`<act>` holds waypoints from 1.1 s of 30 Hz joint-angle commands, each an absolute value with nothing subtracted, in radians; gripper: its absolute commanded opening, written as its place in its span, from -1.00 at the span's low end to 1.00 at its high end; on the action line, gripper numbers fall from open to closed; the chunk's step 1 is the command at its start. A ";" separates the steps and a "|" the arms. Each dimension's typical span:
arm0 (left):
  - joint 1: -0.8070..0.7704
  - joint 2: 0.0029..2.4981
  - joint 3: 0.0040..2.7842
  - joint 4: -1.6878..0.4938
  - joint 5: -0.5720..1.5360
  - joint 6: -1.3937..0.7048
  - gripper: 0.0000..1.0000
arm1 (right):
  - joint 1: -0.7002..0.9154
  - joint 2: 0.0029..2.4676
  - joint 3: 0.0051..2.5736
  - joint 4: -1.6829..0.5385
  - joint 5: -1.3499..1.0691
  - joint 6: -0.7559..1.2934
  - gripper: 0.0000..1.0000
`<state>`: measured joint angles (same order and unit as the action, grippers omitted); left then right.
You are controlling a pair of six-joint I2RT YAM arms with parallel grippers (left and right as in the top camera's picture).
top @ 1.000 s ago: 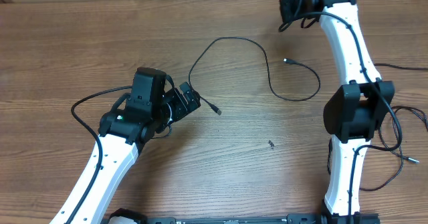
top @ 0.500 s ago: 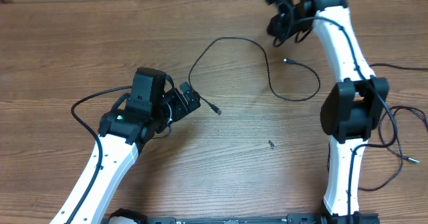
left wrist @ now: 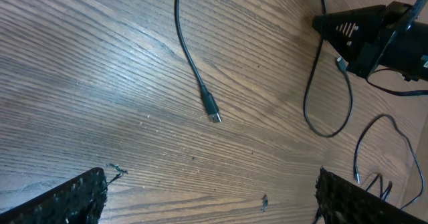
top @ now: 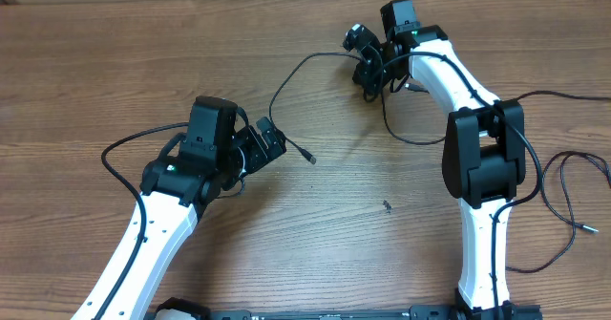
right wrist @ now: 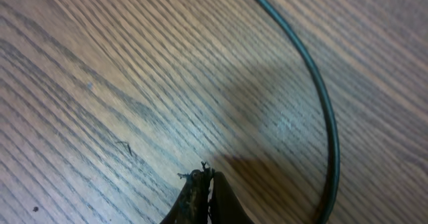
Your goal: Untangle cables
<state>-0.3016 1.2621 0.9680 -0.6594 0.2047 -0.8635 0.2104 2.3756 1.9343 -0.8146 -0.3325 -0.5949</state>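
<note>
One thin black cable (top: 386,116) lies in a long open curve on the wooden table (top: 115,62), from a plug end (top: 310,158) near the middle, up over an arch, to a small loop at the right. My left gripper (top: 269,144) is open just left of that plug; in its wrist view the plug (left wrist: 212,116) lies ahead of the wide-apart fingers (left wrist: 80,196), nothing between them. My right gripper (top: 367,72) hovers at the arch's right end. Its fingertips (right wrist: 204,178) are pressed together on the cable (right wrist: 324,103).
Another thin black wire with a plug end (top: 582,228) lies by the table's right edge, beside the right arm's base (top: 482,253). Thicker arm cables (top: 124,148) loop beside the left arm. A small dark speck (top: 386,206) sits mid-table.
The right arm has swung from the far top right down and left to the cable's arch. Its jaws parted slightly and shut again. The left arm and the cable have not moved.
</note>
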 commanded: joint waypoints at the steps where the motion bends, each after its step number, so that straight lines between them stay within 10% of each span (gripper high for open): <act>1: -0.308 1.256 0.977 -0.658 0.199 -0.860 0.99 | 0.207 2.399 1.929 -0.799 -0.329 -0.592 -0.92; 20: -0.308 1.256 0.977 -0.658 0.199 -0.860 0.99 | 0.089 2.482 1.929 -0.554 -0.183 -0.493 -0.92; 33: -0.308 1.256 0.977 -0.658 0.199 -0.860 0.99 | -0.406 2.484 1.929 -0.518 -0.075 -0.385 -0.92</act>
